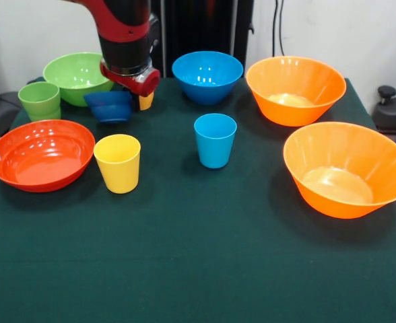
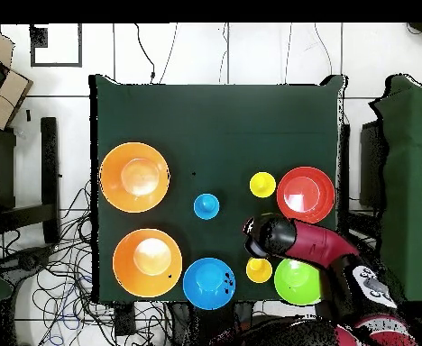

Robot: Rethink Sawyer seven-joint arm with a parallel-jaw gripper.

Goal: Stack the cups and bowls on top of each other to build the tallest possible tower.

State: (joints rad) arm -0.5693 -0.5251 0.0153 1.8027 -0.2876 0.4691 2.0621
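My gripper [image 1: 135, 86] hangs at the far left of the front view, right over the small dark blue bowl [image 1: 110, 106], with a yellow cup [image 1: 146, 101] just behind it. It is shut on the bowl. In the overhead view the arm [image 2: 287, 239] hides the dark blue bowl and the green cup [image 1: 40, 99]. The red-orange bowl [image 1: 42, 155], a second yellow cup [image 1: 118, 163] and the light blue cup [image 1: 215, 140] stand nearer. The green bowl [image 1: 77, 76] and the light blue bowl [image 1: 207, 76] stand at the back. No tower shows; every piece stands alone.
Two large orange bowls [image 1: 295, 89] [image 1: 347, 168] stand on the right of the dark green table [image 1: 198, 269]. In the overhead view they are on the left [image 2: 134, 177] [image 2: 147, 263]. Cables lie on the floor around the table.
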